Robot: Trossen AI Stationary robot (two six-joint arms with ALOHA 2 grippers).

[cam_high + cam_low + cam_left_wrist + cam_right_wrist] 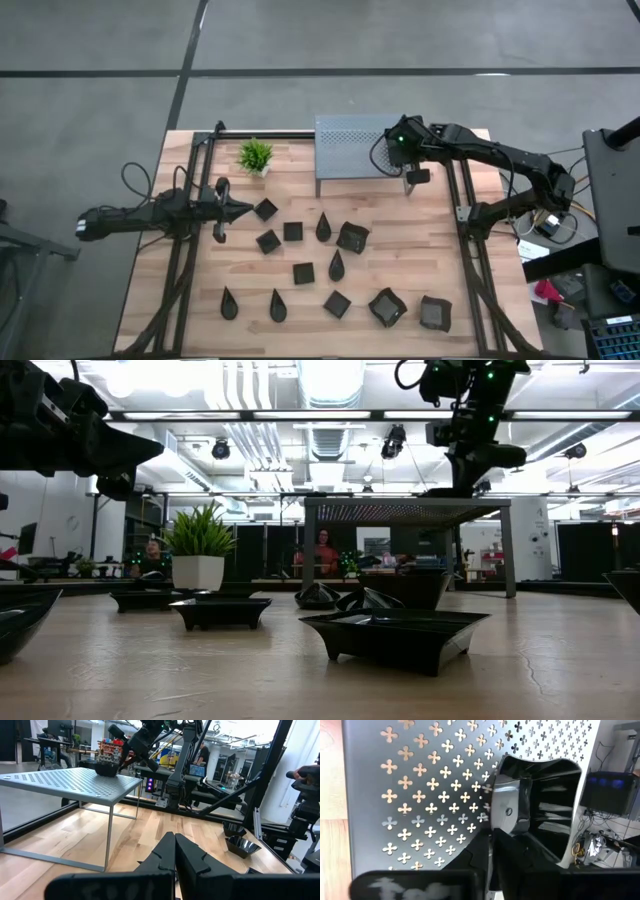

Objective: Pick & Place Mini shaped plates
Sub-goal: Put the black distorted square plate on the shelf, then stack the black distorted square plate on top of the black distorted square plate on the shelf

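right end effector (492, 845): closed on rim of a square plate (540, 805), held over the shelf (352, 143) at its right edge | plate directly below fingers, touching or just above shelf: cannot be told | open shelf room lies leftward | left end effector (243, 209): shut, empty, waiting near desk (200, 290) left edge.

Wooden table (420, 270) bears black plates (304, 272) (plant (256, 156), shelf (350, 150) too).
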